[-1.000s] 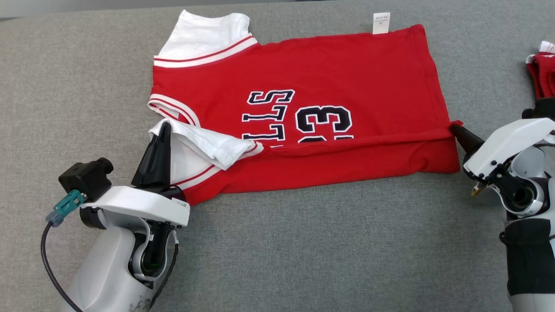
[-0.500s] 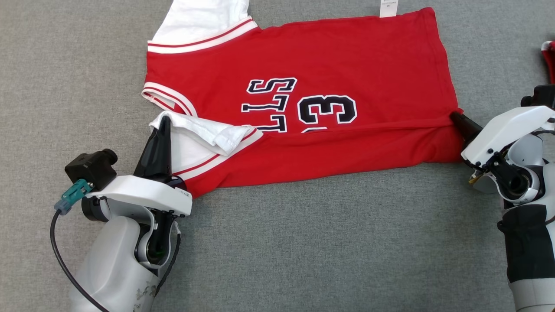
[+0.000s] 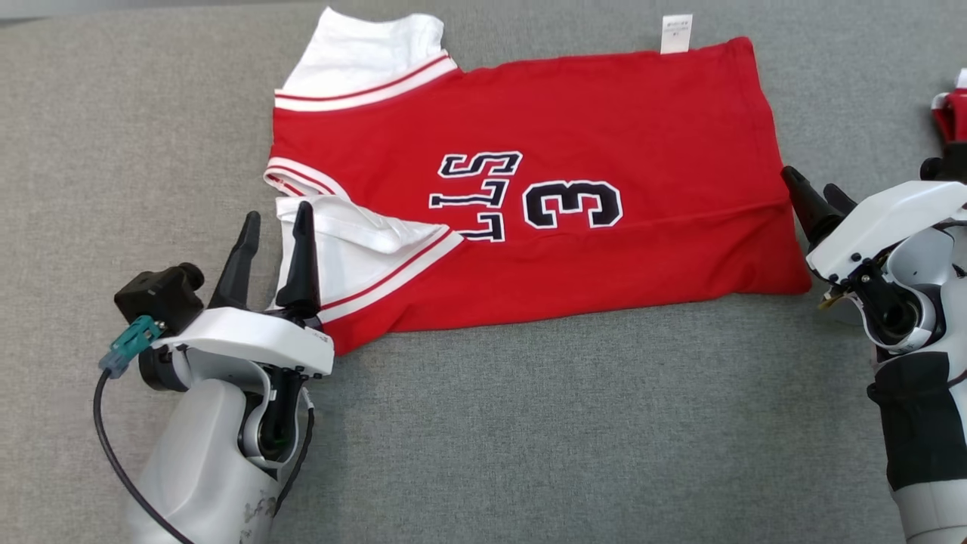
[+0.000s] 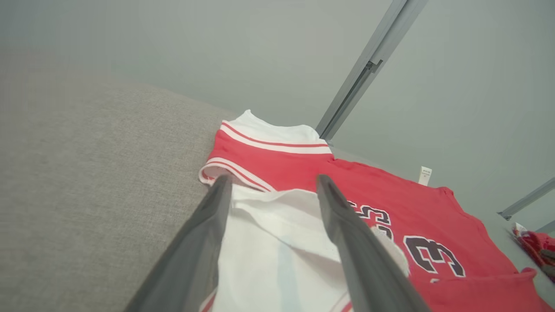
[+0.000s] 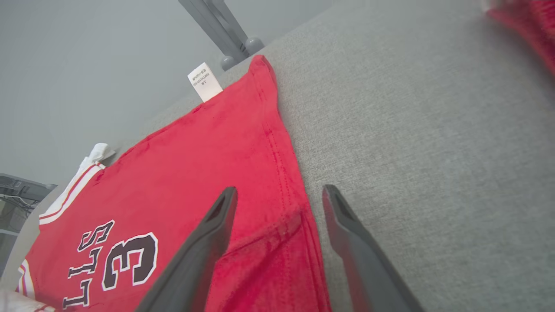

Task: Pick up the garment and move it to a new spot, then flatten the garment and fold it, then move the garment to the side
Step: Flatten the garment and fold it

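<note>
From my head, I saw the red shirt [image 3: 574,113] lying flat on the grey cloth surface [image 3: 529,423], its near long edge folded up toward the lettering. My left pincer [image 3: 278,211] stood spread at the white sleeve [image 3: 355,242], pinching nothing. My right pincer [image 3: 808,181] stood spread just beside the hem end, also empty. I judged the fold only half made. To do it well, I would need to draw both pincers back level without snagging cloth, then smooth the rumpled sleeve before the next fold, so the crease ran straight. Along my left wrist, the left pincer [image 4: 274,180] straddled the sleeve's edge with the shirt's number beyond; whether the fingers touched cloth I could not tell. Along my right wrist, the right pincer [image 5: 279,189] had one finger over the folded hem corner and the other over bare grey cloth. No box or basket took part: the shirt lay straight on the surface, and a second red bundle [image 3: 950,113] sat well apart at my right.
</note>
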Tool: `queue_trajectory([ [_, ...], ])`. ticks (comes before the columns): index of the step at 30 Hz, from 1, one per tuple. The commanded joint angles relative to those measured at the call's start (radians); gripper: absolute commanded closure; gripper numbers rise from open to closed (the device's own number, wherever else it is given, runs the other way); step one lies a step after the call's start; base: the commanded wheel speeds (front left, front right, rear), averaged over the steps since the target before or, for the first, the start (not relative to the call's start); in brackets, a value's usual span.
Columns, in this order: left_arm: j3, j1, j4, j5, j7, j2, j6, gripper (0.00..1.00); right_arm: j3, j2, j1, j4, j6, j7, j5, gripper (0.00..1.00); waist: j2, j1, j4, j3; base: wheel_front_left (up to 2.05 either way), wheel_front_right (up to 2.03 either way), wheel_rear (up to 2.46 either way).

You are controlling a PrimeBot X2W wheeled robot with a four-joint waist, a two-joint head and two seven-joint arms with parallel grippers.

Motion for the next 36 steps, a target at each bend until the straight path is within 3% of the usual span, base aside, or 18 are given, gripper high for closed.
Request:
queue_trajectory([
  [1, 0.007, 0.011, -0.006, 0.008, -0.003, 0.005, 0.005, 0.0, 0.003, -0.01, 0.01, -0.006, 0.001, -0.01, 0.001, 0.0, -0.0001, 0.0, 0.0, -0.012, 0.0, 0.0, 0.0],
  [12, 0.088, 0.142, -0.162, 0.106, -0.003, -0.023, 0.001, 0.0, 0.028, -0.057, 0.129, -0.089, 0.001, -0.109, 0.01, 0.0, -0.0001, 0.0, -0.004, -0.101, 0.0, 0.0, 0.0],
  [21, 0.121, 0.303, -0.249, 0.134, -0.002, -0.037, -0.007, 0.0, -0.008, 0.0, 0.312, -0.189, 0.001, -0.149, 0.043, 0.0, -0.0001, 0.0, -0.016, -0.143, 0.0, 0.0, 0.0],
  [28, 0.092, 0.368, -0.281, 0.065, -0.002, -0.036, 0.027, 0.0, -0.031, 0.038, 0.41, -0.215, 0.001, -0.161, 0.075, 0.0, -0.0001, 0.0, -0.027, -0.162, 0.0, 0.0, 0.0],
  [36, 0.073, 0.402, -0.293, 0.08, -0.002, -0.036, 0.043, 0.0, 0.003, 0.047, 0.446, -0.203, 0.001, -0.181, 0.087, 0.0, -0.0001, 0.0, -0.033, -0.171, 0.0, 0.0, 0.0],
])
